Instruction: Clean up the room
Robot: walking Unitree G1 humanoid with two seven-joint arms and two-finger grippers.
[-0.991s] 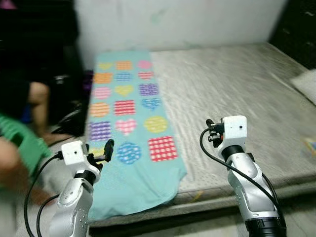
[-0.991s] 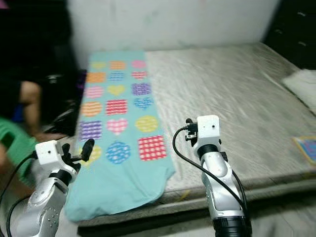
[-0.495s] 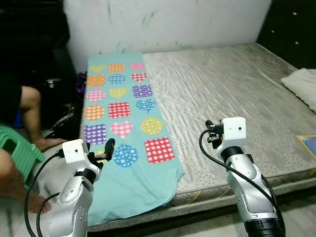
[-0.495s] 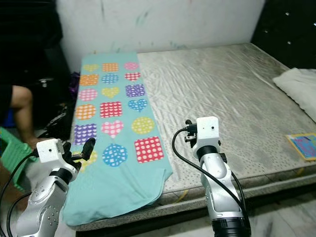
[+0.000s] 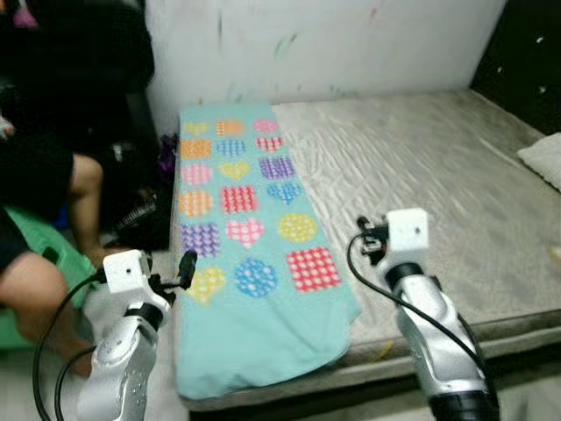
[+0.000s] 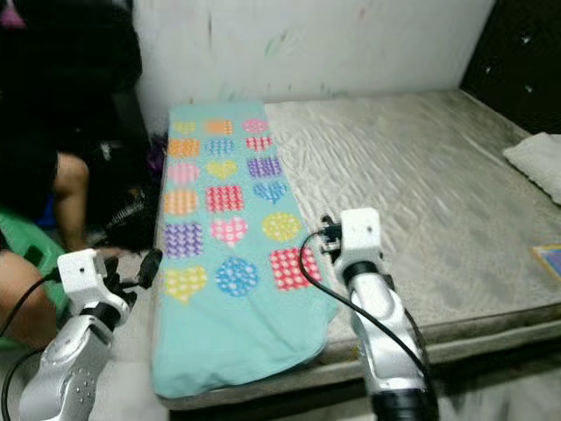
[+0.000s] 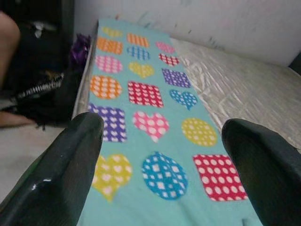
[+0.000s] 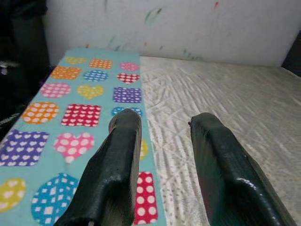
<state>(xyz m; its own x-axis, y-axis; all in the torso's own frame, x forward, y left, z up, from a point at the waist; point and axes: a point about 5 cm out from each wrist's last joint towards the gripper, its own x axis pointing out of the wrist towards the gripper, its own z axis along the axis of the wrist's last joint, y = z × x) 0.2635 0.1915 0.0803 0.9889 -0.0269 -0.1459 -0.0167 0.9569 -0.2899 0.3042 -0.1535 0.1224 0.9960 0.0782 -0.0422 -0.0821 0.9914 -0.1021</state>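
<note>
Teal blanket [image 5: 250, 254], patterned with hearts and squares: 12 o'clock, draped along the grey mattress [image 5: 438, 184] edge.
Left gripper [image 7: 160, 160]: wide, above the blanket.
Right gripper [image 8: 162, 141]: parted, empty, at the blanket-mattress border.

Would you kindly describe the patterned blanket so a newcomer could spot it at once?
Start at the big grey mattress against the white wall. Along its left edge, beside a seated person, lies a long teal blanket whose near end hangs over the edge. Its rows of bright dotted hearts, squares and circles set it apart from the plain mattress.
</note>
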